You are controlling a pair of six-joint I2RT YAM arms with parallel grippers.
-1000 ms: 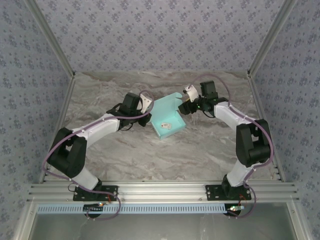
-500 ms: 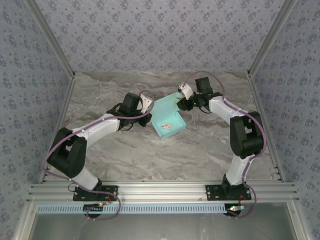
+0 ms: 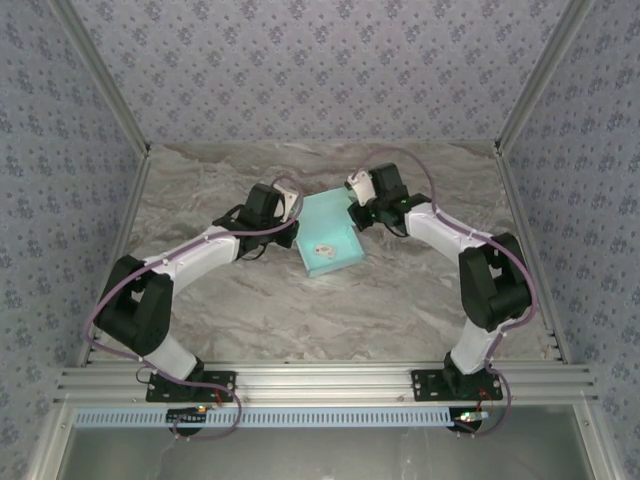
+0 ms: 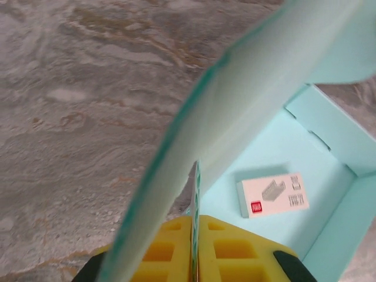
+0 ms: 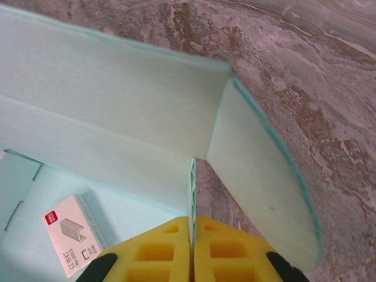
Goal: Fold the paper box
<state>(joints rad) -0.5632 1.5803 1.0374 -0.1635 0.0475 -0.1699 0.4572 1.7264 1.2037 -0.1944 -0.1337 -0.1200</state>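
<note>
Top external view: box (image 3: 331, 232) is sitting on table (image 3: 250, 300), toward the far side, between both arms.

- Left gripper (image 3: 293, 208) is gripping the box's left wall; right gripper (image 3: 356, 204) is gripping its far-right wall.
- Left wrist view: yellow pads (image 4: 229, 252) are pressing together on a thin upright wall edge, likely keeping that wall standing so the sheet is holding a tray shape.
- Right wrist view: right gripper is clamping tight on a wall edge beside a rounded flap (image 5: 264, 194), probably steadying that corner for tucking the flap.
- White packet (image 4: 273, 195) is lying loose on the box floor, apart from both grippers.
</note>
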